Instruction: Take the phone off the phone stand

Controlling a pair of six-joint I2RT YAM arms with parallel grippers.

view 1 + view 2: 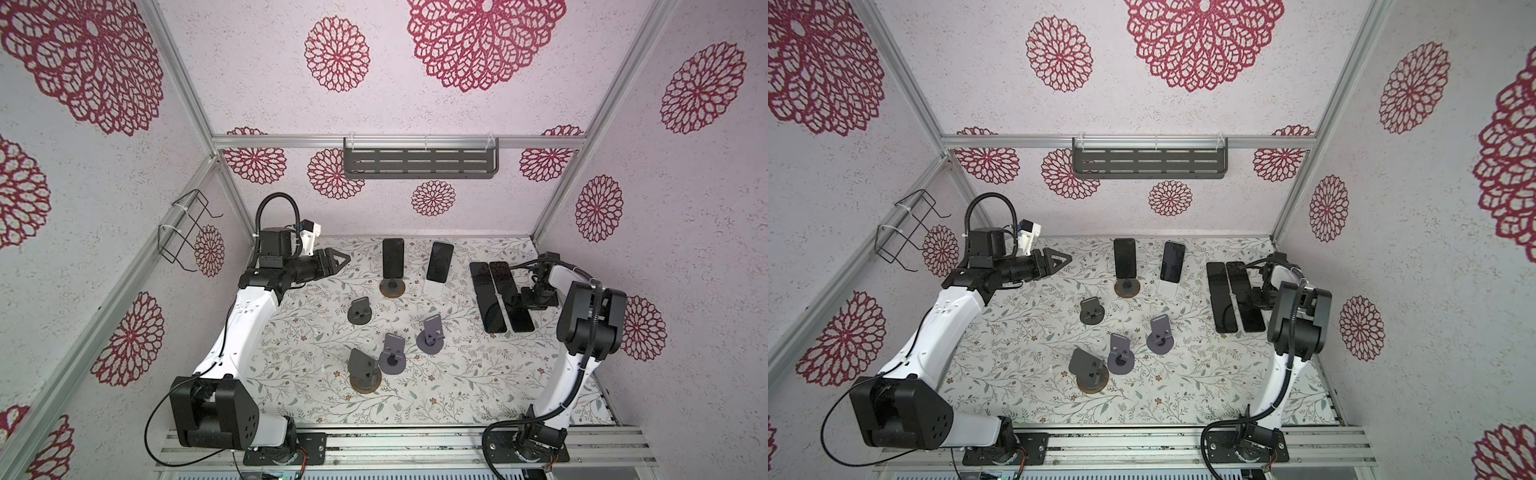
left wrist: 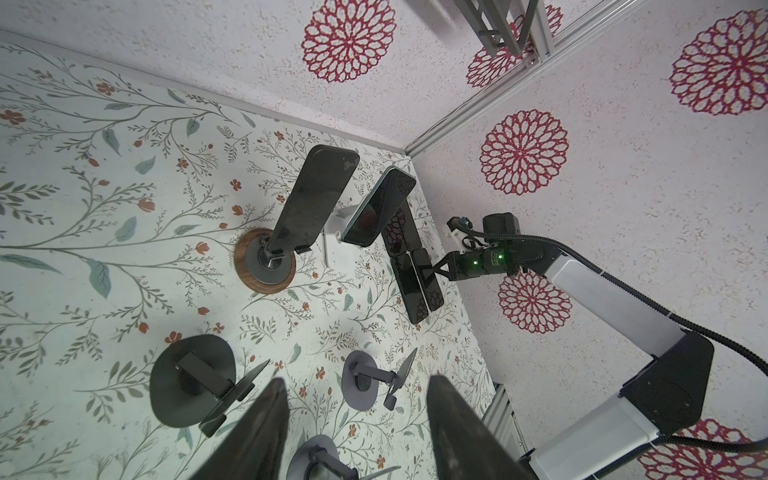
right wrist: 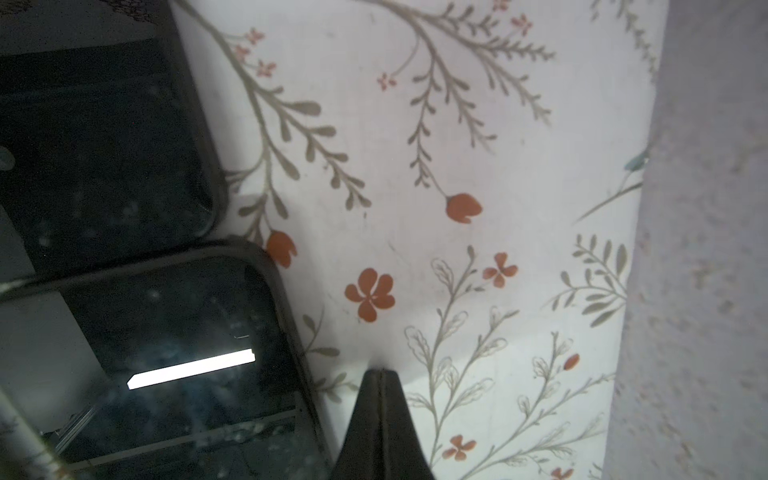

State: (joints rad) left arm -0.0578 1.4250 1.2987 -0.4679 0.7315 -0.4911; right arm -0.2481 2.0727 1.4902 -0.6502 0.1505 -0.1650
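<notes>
Left of centre: left tool [image 1: 338, 262] released, empty. Right of centre: right tool [image 1: 519, 298] clenched, empty, beside flat black phones [image 1: 487, 297]. Mid-frame: black slab phone [image 1: 393, 257] on round wood-rimmed stand [image 1: 392, 289].

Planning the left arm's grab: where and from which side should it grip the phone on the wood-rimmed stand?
Probably grip the phone across its long edges near the free top, from above: it leans upright, foot seated on the stand.

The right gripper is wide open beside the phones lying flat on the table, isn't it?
Not quite. The right gripper is shut, with its two fingers pressed together, as the right wrist view shows. It is indeed beside the phones lying flat on the table.
</notes>
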